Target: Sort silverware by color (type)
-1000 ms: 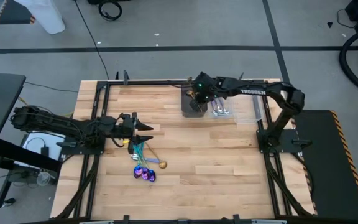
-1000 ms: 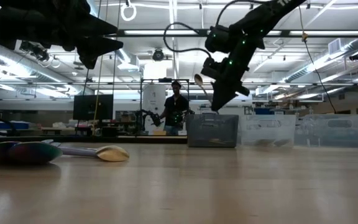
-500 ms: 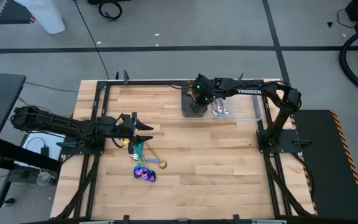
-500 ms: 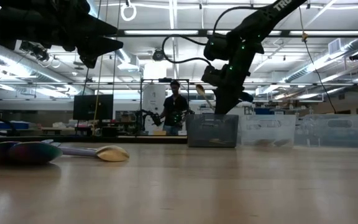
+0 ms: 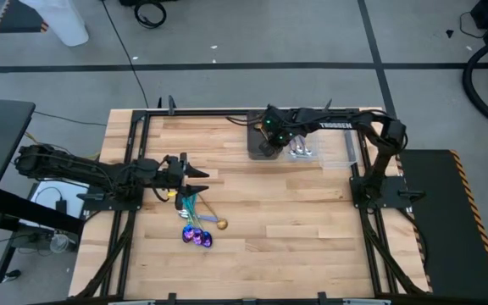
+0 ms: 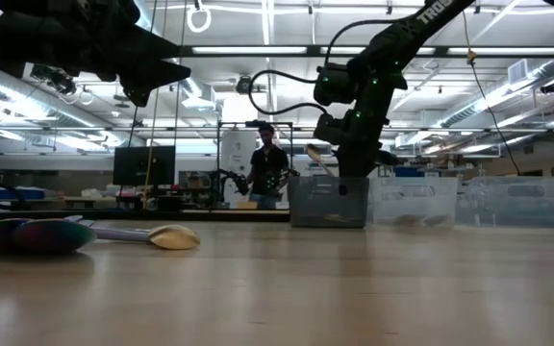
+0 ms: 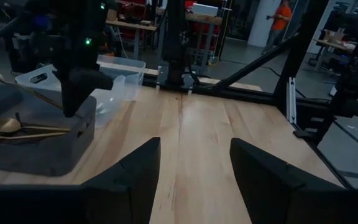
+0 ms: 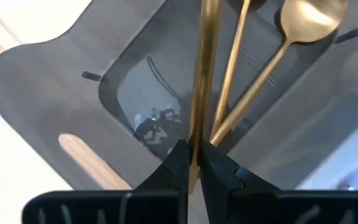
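Observation:
My right gripper (image 5: 269, 138) hangs over the dark bin (image 5: 263, 146) at the table's far side, shut on a gold spoon (image 6: 317, 156). Two more gold utensils (image 8: 272, 56) lie in that bin. The remaining silverware (image 5: 195, 227), purple-rainbow, teal and one gold spoon (image 6: 173, 236), lies in a loose pile on the table's left half. My left gripper (image 5: 203, 174) waits open and empty above the table, just on the far side of that pile. My right gripper pinches the gold spoon's slim handle (image 8: 199, 124) between its two fingertips (image 8: 178, 167). The fingers point down into the dark bin and lie across the handle. The spoon is tilted, its bowl end (image 6: 315, 152) raised beside the gripper, just above the bin's rim.
Two clear bins (image 6: 416, 202) (image 6: 513, 202) stand to the right of the dark bin along the far edge; the nearer one holds silver utensils (image 5: 302, 151). Bare wood fills the table's middle and near right. A person (image 6: 271, 173) stands in the room far behind.
My right gripper has gone down toward the dark bin, still shut on the gold spoon, whose raised bowl end has sunk to just above the bin's rim.

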Motion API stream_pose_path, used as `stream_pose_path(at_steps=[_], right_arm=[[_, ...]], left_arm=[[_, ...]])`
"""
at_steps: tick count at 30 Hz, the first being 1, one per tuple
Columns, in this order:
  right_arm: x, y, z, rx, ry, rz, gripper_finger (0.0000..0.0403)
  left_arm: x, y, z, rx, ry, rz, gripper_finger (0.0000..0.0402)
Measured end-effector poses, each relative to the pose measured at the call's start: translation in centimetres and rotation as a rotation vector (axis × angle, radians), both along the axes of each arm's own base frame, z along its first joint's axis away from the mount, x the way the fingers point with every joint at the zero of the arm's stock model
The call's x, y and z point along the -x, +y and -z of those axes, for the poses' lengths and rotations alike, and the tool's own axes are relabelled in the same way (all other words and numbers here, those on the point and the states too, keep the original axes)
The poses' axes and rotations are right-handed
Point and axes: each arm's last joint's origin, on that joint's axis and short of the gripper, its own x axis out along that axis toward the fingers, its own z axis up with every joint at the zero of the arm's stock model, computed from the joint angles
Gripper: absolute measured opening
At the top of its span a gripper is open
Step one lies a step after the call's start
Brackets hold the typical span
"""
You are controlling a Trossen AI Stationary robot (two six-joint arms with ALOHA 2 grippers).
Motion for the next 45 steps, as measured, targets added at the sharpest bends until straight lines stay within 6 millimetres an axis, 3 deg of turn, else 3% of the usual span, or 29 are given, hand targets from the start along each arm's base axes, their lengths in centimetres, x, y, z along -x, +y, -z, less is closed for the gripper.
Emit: stream_pose_path(at_steps=[12, 26, 37, 45], right_arm=[[0.0, 0.1, 0.2, -0.044, -0.008, 0.0, 0.0071], [-0.3, -0.2, 0.1, -0.018, -0.039, -0.022, 0.0073], [-1.3, -0.8, -2.2, 0.017, -0.113, -0.069, 0.0073], [-2.0, -0.8, -2.7, 0.049, -0.174, -0.08, 0.0074]], left_arm=[[-0.1, 0.0, 0.5, -0.007, 0.038, 0.001, 0.0203], [-0.6, -0.4, 2.2, -0.007, 0.169, 0.017, 0.0203], [-0.5, -1.2, 2.8, 0.009, 0.223, 0.066, 0.0203], [-0.1, -1.3, 3.6, 0.018, 0.315, 0.07, 0.0203]])
